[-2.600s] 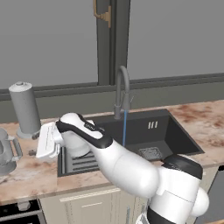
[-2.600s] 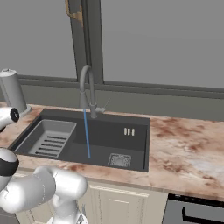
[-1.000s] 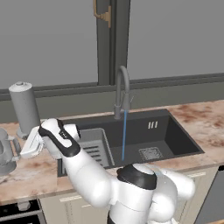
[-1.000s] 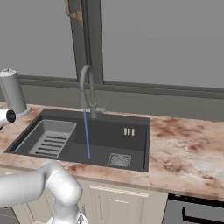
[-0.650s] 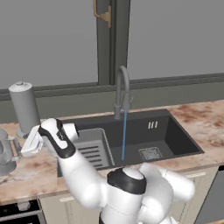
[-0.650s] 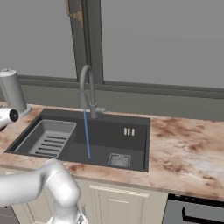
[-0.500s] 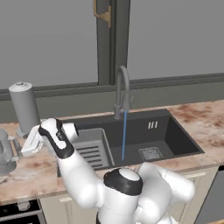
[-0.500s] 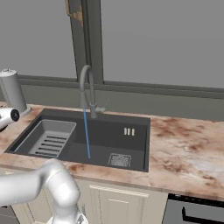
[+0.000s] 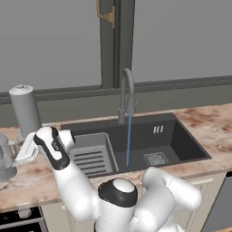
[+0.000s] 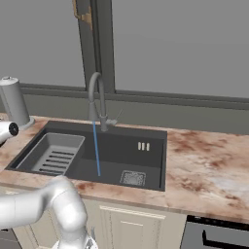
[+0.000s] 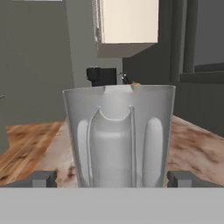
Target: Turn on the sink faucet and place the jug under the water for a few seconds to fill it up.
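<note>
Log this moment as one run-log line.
faucet: on | water: running into sink | gripper: open, straddling jug | jug: on counter, not lifted

This was a kitchen. It had a dark sink (image 9: 172, 140) with a tall faucet (image 9: 126, 90) running water (image 9: 128, 140), a brown stone tabletop (image 10: 204, 165), cupboards (image 10: 141, 223) below and a window (image 10: 180, 44) behind.

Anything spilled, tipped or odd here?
Nothing spilled or tipped. The sink faucet runs water into the sink with nothing beneath it; the jug stands upright on the counter between the open claw fingers.
</note>
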